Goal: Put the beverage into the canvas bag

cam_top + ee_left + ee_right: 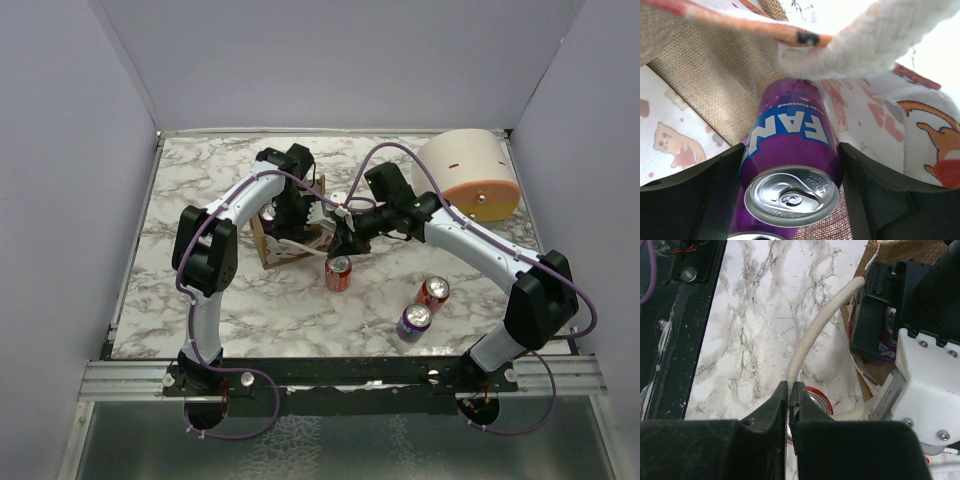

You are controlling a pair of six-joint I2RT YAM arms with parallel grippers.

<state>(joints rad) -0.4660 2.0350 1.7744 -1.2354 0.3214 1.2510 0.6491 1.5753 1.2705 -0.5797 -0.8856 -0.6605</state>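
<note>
Black fingers [715, 190] of the left pincer [790, 167] fill the bottom of the left wrist view, spread just wide enough to pinch a purple can [790, 135] by its sides. The can's silver top faces the camera. It sits inside the canvas bag [705, 85], with woven brown cloth behind it and printed lining on either side. The rim of a second can [752, 236] shows just below it.

The right pincer [790, 390] is pressed almost together, nipping the bag's white rope handle [812, 337], which arcs from the fingertips up to the bag's edge. A red can [819, 399] stands on the table right beneath those fingertips.

From above, both arms meet at the bag [285, 245] in the middle of the marble table [180, 230]. The red can [339, 272] stands just beside the bag's near right corner. Another red can [434, 291] and a purple one [414, 320] stand close together nearer the right arm's base. A cream dome container [468, 172] fills the far right corner. Pale walls close in the left, far and right edges of the table. Open marble lies left of the bag and along the near edge.
</note>
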